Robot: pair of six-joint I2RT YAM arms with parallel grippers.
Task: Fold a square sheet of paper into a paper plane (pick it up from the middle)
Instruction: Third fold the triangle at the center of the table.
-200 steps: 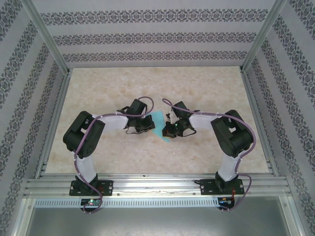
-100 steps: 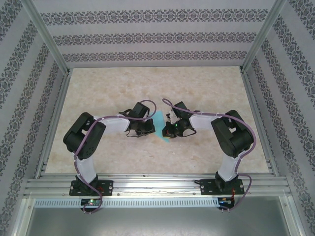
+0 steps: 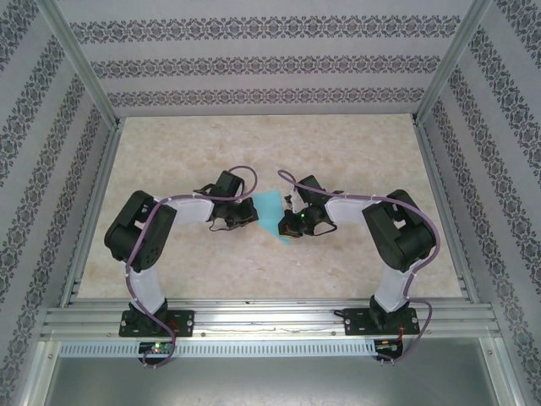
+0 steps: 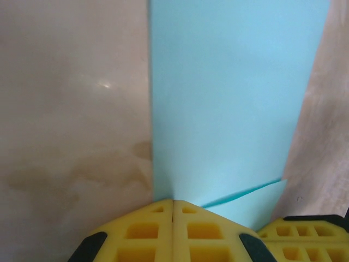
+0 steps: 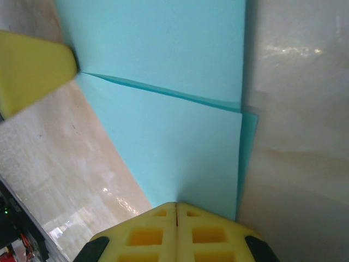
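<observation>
nearest the arm bases, the left gripper [image 3: 247,216], a black two-finger tool with yellow ribbed pads, is sitting at nine o'clock of the thin turquoise-blue sheet of paper [image 3: 270,205]. the matching right gripper [image 3: 292,224] is sitting at about four o'clock of it. both are clenched tight with their tips touching the paper's edges. from the wrist views i cannot tell whether a layer is being nipped between the pads or only pressed flat. the paper is lying partly folded, one flap overlapping along a slanted crease, at the centre of the beige marbled tabletop [image 3: 355,152], which is stretching on toward twelve o'clock.

as i judge it, the risk is coming from how close the two tools are working. opposing pulls could be tearing the thin sheet, a sliding tip could be dragging the flap off its crease, and the fingers could be knocking together.
</observation>
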